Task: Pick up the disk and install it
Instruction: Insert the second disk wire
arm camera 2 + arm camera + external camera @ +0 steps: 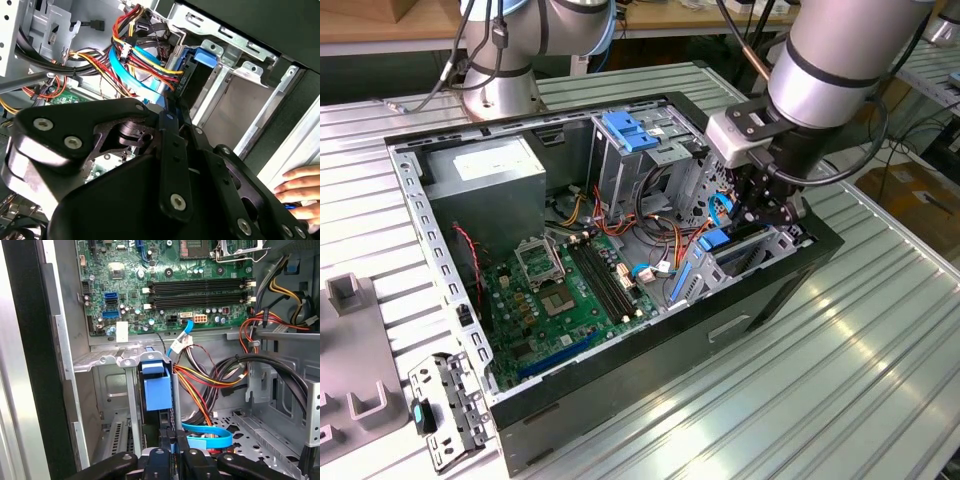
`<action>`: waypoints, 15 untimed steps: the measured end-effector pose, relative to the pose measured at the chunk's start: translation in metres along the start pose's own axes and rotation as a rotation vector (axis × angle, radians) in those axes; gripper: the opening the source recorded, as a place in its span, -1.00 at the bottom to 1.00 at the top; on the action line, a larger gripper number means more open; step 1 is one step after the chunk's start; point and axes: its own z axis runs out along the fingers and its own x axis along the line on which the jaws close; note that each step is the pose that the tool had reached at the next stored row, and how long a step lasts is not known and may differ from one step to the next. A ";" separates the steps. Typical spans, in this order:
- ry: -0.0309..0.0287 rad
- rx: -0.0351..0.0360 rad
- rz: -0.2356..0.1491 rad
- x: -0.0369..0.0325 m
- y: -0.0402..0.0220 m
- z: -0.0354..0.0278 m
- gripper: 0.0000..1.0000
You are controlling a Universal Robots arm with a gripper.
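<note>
The disk [156, 385], dark with a bright blue carrier, stands on edge in the metal drive bay at the front corner of the open computer case [650, 370]. In the exterior view the disk [718, 240] shows as a blue strip just below my gripper [765, 215], which reaches down into that bay. In both wrist views my gripper [175, 442] has its black fingers close together on the disk's near edge. The second wrist view shows the disk [202, 56] past my gripper [172, 107], set between silver bay rails.
Orange, red and blue cables [210, 380] crowd the bay beside the disk. The green motherboard [570, 290] lies on the case floor. A tall metal cage with a blue tab [625, 130] rises behind. A person's hand [300, 187] rests outside the case. A loose metal bracket [445, 410] lies on the table.
</note>
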 end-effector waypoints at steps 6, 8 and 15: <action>-0.0127 -0.0011 0.002 0.0028 0.0003 0.0032 -0.67; -0.0128 -0.0012 0.002 0.0028 0.0003 0.0033 -0.67; -0.0130 -0.0011 0.002 0.0029 0.0003 0.0035 -0.65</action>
